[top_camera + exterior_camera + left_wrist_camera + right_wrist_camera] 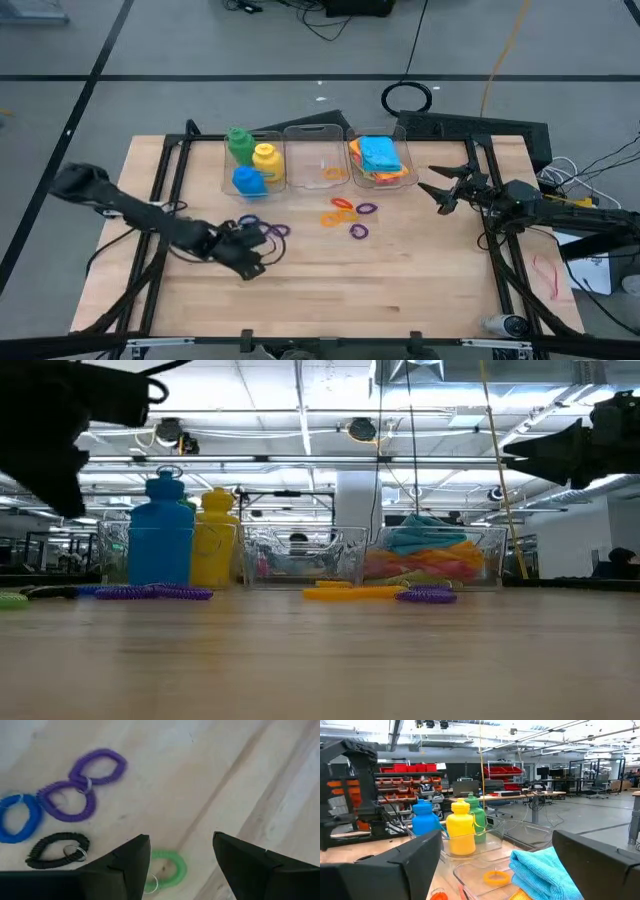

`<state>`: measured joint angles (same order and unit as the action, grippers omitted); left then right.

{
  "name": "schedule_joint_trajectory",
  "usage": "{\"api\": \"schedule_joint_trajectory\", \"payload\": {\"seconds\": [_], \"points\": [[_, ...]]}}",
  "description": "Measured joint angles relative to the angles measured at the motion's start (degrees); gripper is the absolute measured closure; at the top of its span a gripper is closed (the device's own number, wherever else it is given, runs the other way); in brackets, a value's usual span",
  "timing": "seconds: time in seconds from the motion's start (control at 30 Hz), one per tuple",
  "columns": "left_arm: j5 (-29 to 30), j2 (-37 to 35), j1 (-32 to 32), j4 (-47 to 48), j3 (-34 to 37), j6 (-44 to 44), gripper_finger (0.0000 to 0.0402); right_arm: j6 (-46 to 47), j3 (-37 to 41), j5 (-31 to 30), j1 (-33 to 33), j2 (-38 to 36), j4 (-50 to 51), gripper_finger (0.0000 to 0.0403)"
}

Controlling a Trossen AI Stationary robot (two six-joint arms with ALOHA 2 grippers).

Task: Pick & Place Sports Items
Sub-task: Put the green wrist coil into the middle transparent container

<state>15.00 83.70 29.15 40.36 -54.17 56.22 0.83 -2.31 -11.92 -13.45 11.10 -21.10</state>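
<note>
My left gripper [250, 262] is open and hovers above the table's left middle. A green ring [169, 866] lies on the wood below the gap between its fingers [181, 842]. Two purple rings [82, 782], a blue ring [17, 817] and a black ring [56, 850] lie beside it. My right gripper [442, 190] is open and empty, raised at the right of the bins. Green, yellow and blue bottles [250, 160] stand in the left bin. An orange ring [335, 173] lies in the middle bin. Folded cloths [380, 158] fill the right bin.
Three clear bins [318, 135] stand in a row at the table's far middle. Orange rings [340, 210] and purple rings [362, 220] lie loose in front of them. Bare wood [380, 290] spreads toward the near edge. Cables and a black box lie at the right.
</note>
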Motion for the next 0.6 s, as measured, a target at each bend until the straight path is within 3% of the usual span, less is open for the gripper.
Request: {"api": "schedule_joint_trajectory", "payload": {"seconds": [0.3, 0.6], "points": [[-0.61, 7.42, 1.79, 0.10, 0.02, 2.99, 0.0218, 0.02, 0.00, 0.02, 0.02, -0.01, 0.00, 0.0112], [-6.55, 12.17, 1.68, 4.57, 0.04, 1.58, 0.0218, -0.01, 0.00, 0.00, 0.01, 0.00, 0.00, 0.0112]]}}
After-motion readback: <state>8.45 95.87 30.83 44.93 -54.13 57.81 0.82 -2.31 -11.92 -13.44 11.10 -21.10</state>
